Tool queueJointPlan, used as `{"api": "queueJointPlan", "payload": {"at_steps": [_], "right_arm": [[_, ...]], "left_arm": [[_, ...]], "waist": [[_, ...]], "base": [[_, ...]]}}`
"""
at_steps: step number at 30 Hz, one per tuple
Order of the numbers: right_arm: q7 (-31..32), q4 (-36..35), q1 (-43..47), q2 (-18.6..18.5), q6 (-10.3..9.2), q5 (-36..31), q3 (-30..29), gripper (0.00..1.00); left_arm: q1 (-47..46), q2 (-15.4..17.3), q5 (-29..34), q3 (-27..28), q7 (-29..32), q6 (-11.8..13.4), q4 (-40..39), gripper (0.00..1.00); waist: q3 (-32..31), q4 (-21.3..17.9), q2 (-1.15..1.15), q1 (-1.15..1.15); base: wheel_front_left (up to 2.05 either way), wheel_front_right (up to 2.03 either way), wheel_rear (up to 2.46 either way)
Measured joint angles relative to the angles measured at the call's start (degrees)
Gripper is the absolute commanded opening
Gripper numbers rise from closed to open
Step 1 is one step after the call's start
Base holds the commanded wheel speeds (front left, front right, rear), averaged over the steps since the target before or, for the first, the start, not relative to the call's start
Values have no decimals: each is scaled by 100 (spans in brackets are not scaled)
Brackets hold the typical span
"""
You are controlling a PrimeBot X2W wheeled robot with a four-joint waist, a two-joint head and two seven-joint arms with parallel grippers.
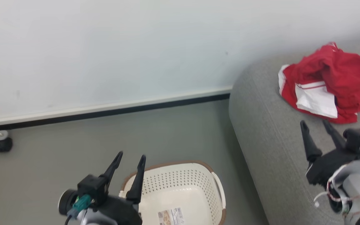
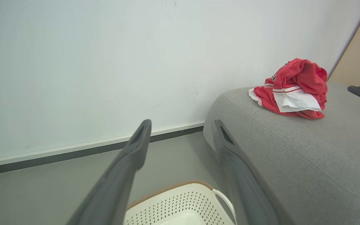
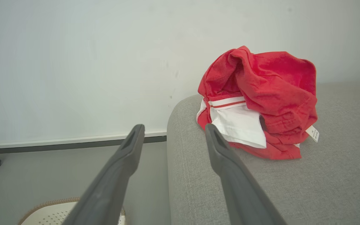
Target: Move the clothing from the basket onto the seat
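Basket [image 1: 180,182] cut off below, clothing [image 1: 339,75] crumpled on seat [image 1: 267,125]

— Inspector A: We note the left gripper [image 1: 131,154]: two long, tapering black fingers [image 1: 137,178] on a blocky matt-black base.
— Inspector B: We confirm. The right gripper [image 1: 313,122] is of the same build. Close up, the fingers read dark grey, each with a recessed slot near its tip.
— Inspector A: We record a teal plug [image 1: 81,202] beside a round black housing [image 1: 65,202] at the left wrist.
— Inspector B: On the right, we log a pale grey forearm [image 1: 356,184] with thin white wires [image 1: 330,184] looped over it
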Motion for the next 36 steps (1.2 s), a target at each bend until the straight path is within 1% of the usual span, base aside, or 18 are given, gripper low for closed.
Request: {"api": "queueJointPlan", "payload": {"at_steps": [6,7,11,12,18,21,26,29,36], "right_arm": [[0,-761,759,77,-192,-80,-74,100],[0,-761,759,77,-192,-80,-74,100],[0,-1265,1099,127,-254,-148,-191,100],[0,-1384,1185,129,-290,-160,-231,100],[0,-1969,1727,153,-342,-382,-424,100],[0,-2175,1944,175,-348,-480,-530,100],[0,-2450,2329,289,-349,-594,-759,100],[0,-2470,2530,438,-349,-811,-991,100],[0,-2624,3003,694,-349,-1002,-1532,100]], "left_arm": [[516,285,0,290,-51,186,-232,100],[516,285,0,290,-51,186,-232,100],[875,450,-2,565,-101,290,-400,100],[950,471,-2,608,-101,318,-444,100],[1291,544,4,844,-119,369,-639,100],[1449,561,11,969,-119,422,-706,100],[1700,604,55,1167,-143,425,-846,100],[1886,612,105,1276,-144,426,-903,100],[2125,619,192,1433,-148,471,-998,100]], "waist": [[-323,315,0,0],[-323,315,0,0],[-480,471,0,0],[-508,502,0,0],[-587,618,1,1],[-581,640,1,1],[-566,657,2,1],[-562,643,1,2],[-584,587,1,1]], "base": [[0,0,0],[0,0,0],[0,0,0],[0,0,0],[0,0,0],[0,0,0],[0,0,0],[0,0,0],[0,0,0]]}}
